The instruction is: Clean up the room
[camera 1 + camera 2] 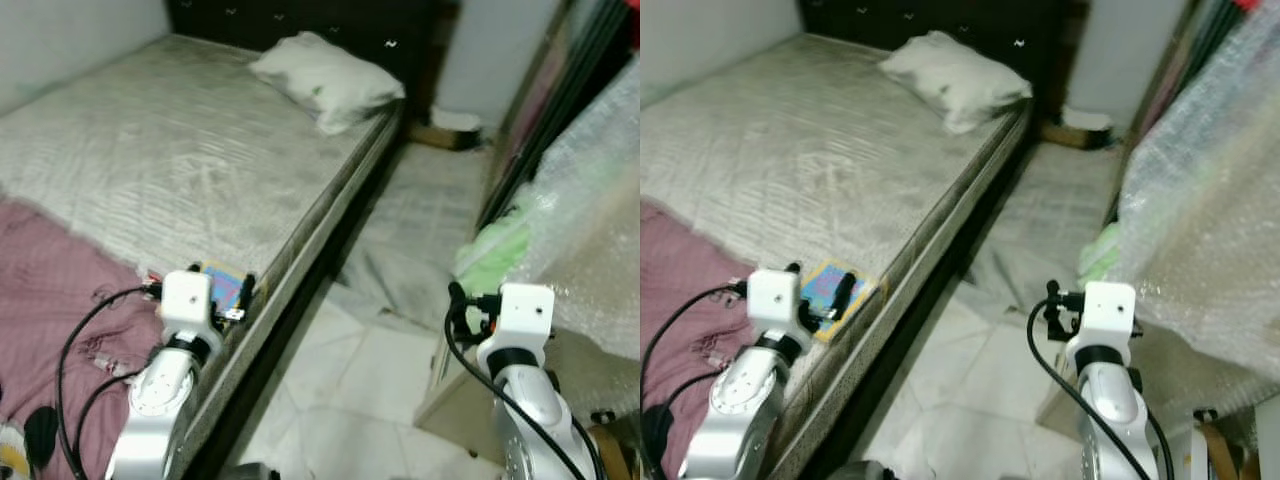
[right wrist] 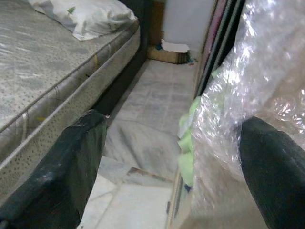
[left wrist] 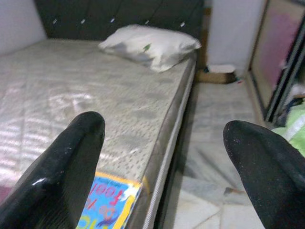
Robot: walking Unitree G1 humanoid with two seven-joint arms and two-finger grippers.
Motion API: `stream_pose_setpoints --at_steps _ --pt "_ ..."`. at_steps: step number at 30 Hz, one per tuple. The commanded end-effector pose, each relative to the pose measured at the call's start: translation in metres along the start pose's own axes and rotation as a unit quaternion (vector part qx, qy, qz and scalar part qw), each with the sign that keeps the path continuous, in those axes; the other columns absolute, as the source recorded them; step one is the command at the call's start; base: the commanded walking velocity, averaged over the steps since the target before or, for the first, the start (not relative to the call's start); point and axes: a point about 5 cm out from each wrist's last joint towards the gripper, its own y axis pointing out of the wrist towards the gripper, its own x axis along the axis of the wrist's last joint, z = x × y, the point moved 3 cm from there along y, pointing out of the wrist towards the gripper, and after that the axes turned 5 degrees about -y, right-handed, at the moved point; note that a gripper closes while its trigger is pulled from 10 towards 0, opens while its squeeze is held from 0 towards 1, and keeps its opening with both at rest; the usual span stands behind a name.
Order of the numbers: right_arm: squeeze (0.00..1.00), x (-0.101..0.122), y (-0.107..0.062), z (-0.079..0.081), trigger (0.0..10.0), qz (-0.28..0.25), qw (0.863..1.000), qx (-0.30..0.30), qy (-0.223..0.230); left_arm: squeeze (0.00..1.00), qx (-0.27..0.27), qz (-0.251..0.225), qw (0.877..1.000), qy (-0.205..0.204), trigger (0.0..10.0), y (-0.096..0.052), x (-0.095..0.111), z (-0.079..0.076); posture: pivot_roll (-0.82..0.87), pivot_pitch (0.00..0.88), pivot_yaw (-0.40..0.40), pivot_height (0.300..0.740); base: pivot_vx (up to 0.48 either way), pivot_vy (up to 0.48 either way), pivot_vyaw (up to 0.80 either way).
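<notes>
— Two arms up, neither carrying anything. Note it left to right. What's at the far left?

— Pink blanket [image 1: 40, 290] rumpled over the near corner of the bed [image 1: 150, 160], cables trailing across it. Beside it, at the mattress edge, a colourful book [image 1: 825, 285] lies flat with nothing on top.

— And the left gripper [image 3: 162, 157]?

— Poised above that book, fingers [image 3: 71, 162] spread wide apart, nothing between them. Wrist camera catches the book's corner just under the near finger.

— Further along?

— White pillow [image 1: 325, 80] at the head of the bed against the dark headboard. Then the aisle: a grey cloth [image 1: 400, 270] spread on the tiled floor between bed and wardrobe.

— Right side?

— Right gripper [image 2: 176, 162] held out over the aisle, fingers likewise well apart and empty. Next to it, bubble wrap [image 1: 1210, 210] bulging out, something green [image 1: 495, 245] tucked below it.

— Step in hand?

— Early, I'd judge: choosing a first item. The book looks the likeliest pick.

— What does that call for?

— Lowering the left gripper, and since the book lies flat, working a finger under its overhanging edge.
</notes>
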Motion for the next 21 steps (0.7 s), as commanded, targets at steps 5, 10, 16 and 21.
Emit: stream_pose_setpoints --at_steps 5,10,16,21 --pt "0.00 -0.001 0.001 0.000 10.0 0.003 1.000 0.002 -0.004 0.00 -0.013 0.000 1.000 0.002 10.0 -0.001 0.000 -0.006 -0.02 0.000 0.025 0.740 0.000 0.000 0.00" --pt "0.00 -0.001 0.002 0.000 10.0 0.003 1.000 0.001 -0.006 0.00 -0.017 -0.001 1.000 0.005 10.0 -0.001 0.000 -0.007 -0.02 0.000 0.026 0.740 0.000 0.000 0.00" --pt "0.00 0.011 0.003 -0.005 10.0 -0.035 0.998 -0.011 -0.050 0.00 -0.011 -0.006 1.000 0.004 10.0 0.000 0.001 -0.007 -0.03 0.000 0.027 0.740 0.000 0.000 0.00" --pt "0.00 0.028 0.006 -0.030 10.0 -0.059 0.989 -0.085 -0.104 0.00 -0.007 -0.007 1.000 0.010 10.0 0.001 0.001 -0.006 -0.03 0.000 0.026 0.740 0.000 0.000 0.00"
